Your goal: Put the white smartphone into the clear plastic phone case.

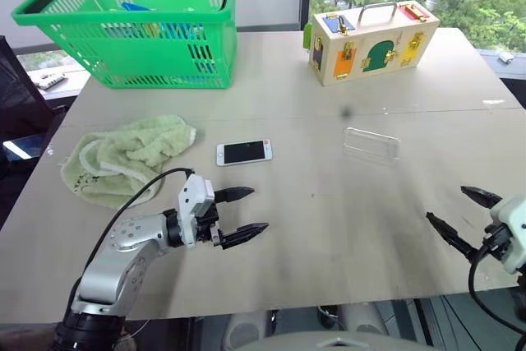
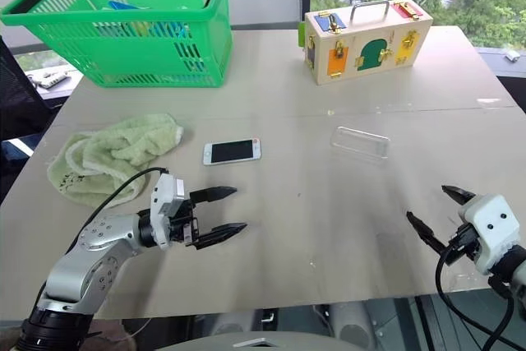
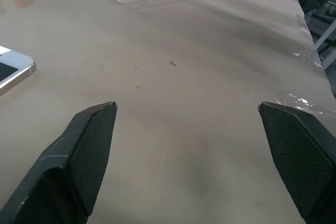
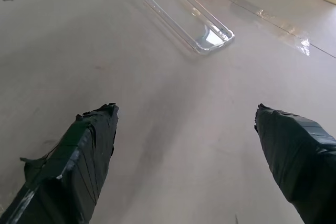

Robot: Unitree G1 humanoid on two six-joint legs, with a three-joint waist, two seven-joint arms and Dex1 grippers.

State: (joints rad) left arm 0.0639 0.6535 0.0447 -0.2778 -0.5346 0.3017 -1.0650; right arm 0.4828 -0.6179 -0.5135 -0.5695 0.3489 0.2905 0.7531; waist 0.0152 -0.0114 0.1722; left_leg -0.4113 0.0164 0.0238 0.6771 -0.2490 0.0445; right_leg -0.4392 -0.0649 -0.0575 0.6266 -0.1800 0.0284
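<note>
The white smartphone (image 1: 244,152) is found lying flat, screen up, on the table (image 1: 329,219), just beside a green towel (image 1: 123,158). The clear plastic phone case (image 1: 371,144) is seen empty, well apart to the right. The left gripper (image 1: 246,211) is held near the phone, jaws spread, grasping nothing. The right gripper (image 1: 460,211) is likewise released. A green basket (image 1: 136,22) and a wooden latch box (image 1: 374,39) are noted at the far edge.
</note>
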